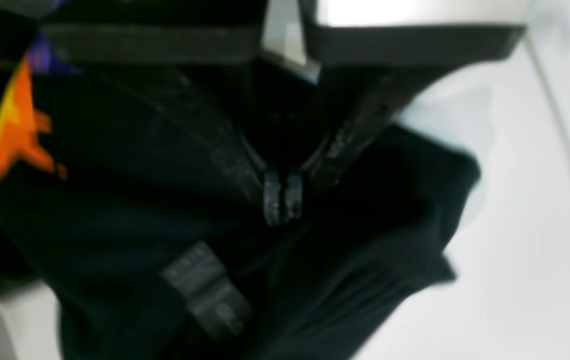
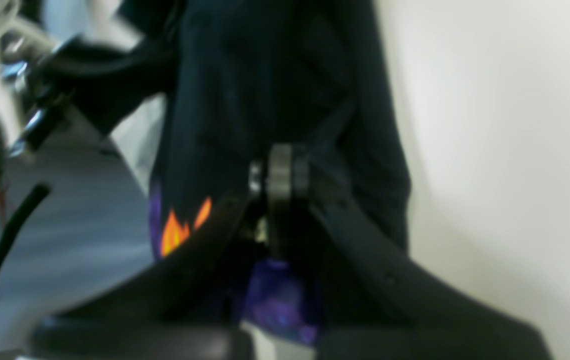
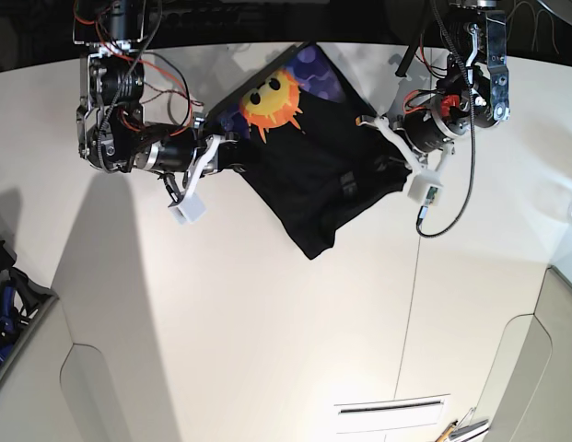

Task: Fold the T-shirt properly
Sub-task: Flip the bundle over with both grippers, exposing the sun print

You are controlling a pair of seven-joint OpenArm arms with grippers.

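While both jaws seemingly pinch the T-shirt (image 3: 309, 175), it hangs above the white table (image 3: 267, 350).

The T-shirt (image 3: 318, 189) is soft black cloth with a matt look, and it shows folds and wrinkles. Its print (image 3: 272, 97) of an orange-yellow sun on purple looks smoother than the cloth around it. A small grey label (image 1: 205, 290) of woven cloth lies on the black side. The table (image 3: 267, 331) is white, smooth and matt. The fingers (image 1: 282, 197) of the left gripper (image 1: 283, 200) look like dark, dull plastic with a rough grey tip. The arms carry white plastic parts (image 3: 189, 207) and shiny metal pieces (image 3: 101, 83).
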